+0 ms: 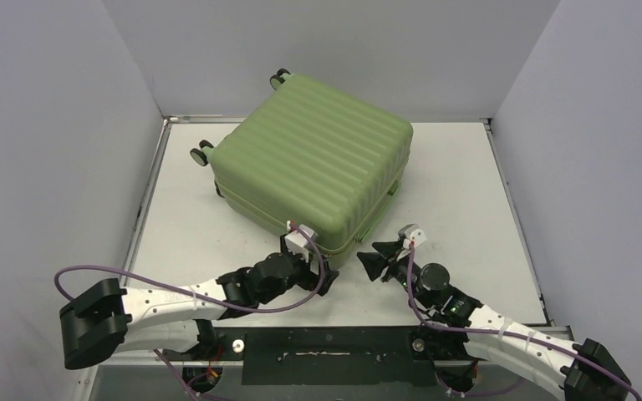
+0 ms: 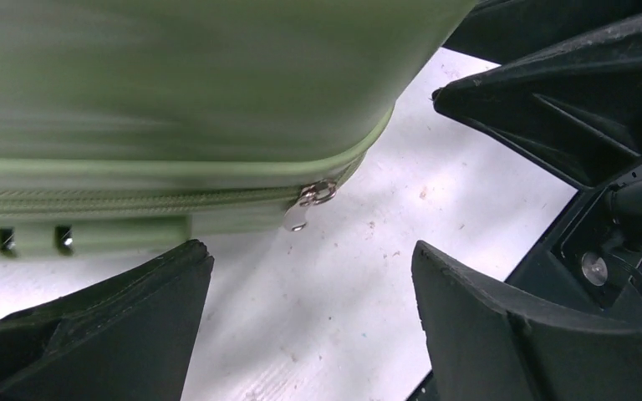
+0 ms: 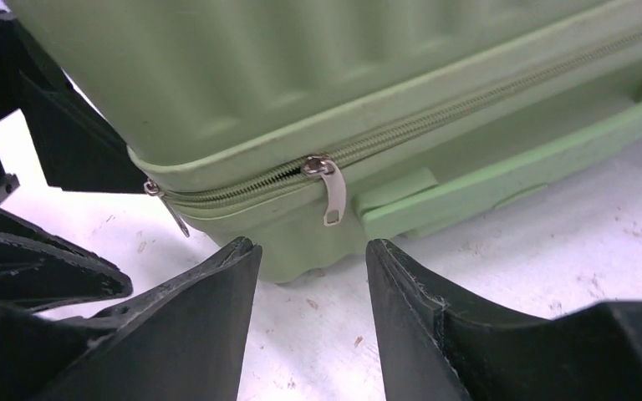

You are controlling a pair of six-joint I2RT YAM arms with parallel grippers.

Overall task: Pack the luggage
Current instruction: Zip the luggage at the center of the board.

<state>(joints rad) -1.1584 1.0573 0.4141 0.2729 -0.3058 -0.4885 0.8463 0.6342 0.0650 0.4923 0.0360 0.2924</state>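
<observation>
Wide-spread left gripper [image 2: 308, 251], nothing between its fingers, low over the bench [image 1: 460, 167] and just short of the near corner of the luggage [image 1: 318, 154]. At 12 o'clock of it in the left wrist view, a small metal zip pull [image 2: 305, 209] hanging from the closed zip at that corner. Partly spread right gripper [image 3: 311, 244], likewise holding nothing, aimed at the same corner from 3 o'clock in the top view, fingertips near the shell. Straight ahead of it, a flat zip pull [image 3: 332, 192] hanging against the shell, with a thinner pull [image 3: 167, 209] at 9 o'clock of that, right at the corner.

Closed, light-green, ribbed luggage lying flat on the middle of the bench, turned cornerwise, black wheels [image 1: 203, 153] at its 9 and 11 o'clock. White bench top, flecked with small dark specks near both grippers. Plain pale-grey walls [image 1: 343, 42] on three sides.

Left arm [image 1: 175, 305] stretched low over the bench from 8 o'clock, forearm nearly level, a purple cable [image 1: 125, 274] looping along it. Right arm [image 1: 510, 330] reaching in low from 4 o'clock.
</observation>
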